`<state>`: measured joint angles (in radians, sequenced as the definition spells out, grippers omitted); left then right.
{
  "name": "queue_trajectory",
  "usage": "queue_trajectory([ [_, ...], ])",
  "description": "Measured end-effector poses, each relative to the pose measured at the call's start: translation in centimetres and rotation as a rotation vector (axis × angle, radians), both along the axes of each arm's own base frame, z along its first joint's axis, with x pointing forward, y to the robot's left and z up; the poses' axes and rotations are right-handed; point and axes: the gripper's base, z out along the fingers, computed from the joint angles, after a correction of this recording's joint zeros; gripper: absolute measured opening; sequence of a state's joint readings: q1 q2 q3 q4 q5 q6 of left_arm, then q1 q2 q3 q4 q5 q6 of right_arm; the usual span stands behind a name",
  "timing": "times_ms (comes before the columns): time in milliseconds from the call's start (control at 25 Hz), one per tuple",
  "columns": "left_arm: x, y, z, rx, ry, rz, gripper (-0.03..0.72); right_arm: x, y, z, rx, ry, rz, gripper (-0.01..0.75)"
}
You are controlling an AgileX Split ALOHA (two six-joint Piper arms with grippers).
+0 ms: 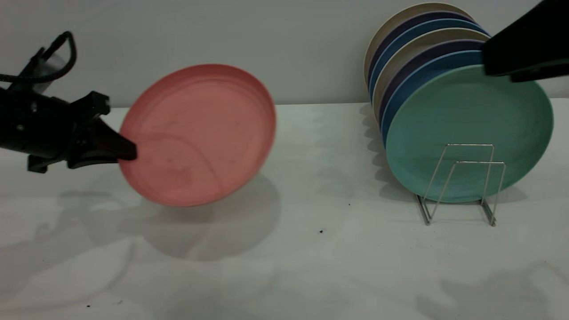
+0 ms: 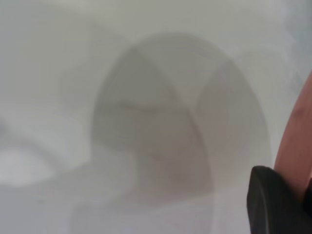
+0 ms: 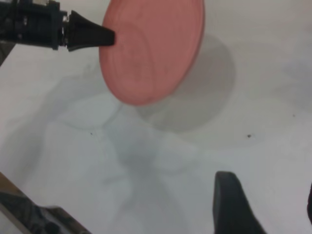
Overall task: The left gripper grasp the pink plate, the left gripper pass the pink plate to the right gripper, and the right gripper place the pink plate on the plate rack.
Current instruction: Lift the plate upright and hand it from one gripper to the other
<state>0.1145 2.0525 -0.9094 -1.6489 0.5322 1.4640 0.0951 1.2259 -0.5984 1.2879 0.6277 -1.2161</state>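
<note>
**Plate aloft, handover pending**

The black, taper-jawed left gripper (image 1: 126, 153) pinches the round salmon-pink plate (image 1: 200, 133) by its rim, clear above the white surface (image 1: 311, 249). Next, carry it toward the black right gripper (image 3: 263, 204), partly open near the silvery wire plate rack (image 1: 462, 182).

No readable text, labels or numbers anywhere.

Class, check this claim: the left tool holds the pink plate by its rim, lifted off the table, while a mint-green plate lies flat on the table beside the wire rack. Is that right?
One detail is wrong. The left tool does hold the pink plate by its rim, off the table, but the mint-green plate does not lie flat: it stands on edge in the plate rack, at the front of the other plates. The exterior view shows this.
</note>
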Motion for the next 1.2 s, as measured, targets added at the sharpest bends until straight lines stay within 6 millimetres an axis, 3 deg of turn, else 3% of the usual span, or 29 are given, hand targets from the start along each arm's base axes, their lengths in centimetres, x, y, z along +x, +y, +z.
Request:
queue_trajectory([
  [400, -0.5, -4.4, 0.8, -0.041, -0.016, -0.137, 0.013, 4.0, 0.9, -5.3, 0.111, 0.062, -0.004, 0.395],
  [640, -1.2, -7.8, 1.6, -0.062, -0.035, -0.236, 0.013, 4.6, 1.5, -8.1, 0.163, 0.144, 0.035, 0.396],
  [1200, -2.7, -13.0, 2.1, -0.125, -0.034, -0.348, 0.013, 4.7, 1.6, -8.4, 0.184, 0.156, 0.047, 0.379],
])
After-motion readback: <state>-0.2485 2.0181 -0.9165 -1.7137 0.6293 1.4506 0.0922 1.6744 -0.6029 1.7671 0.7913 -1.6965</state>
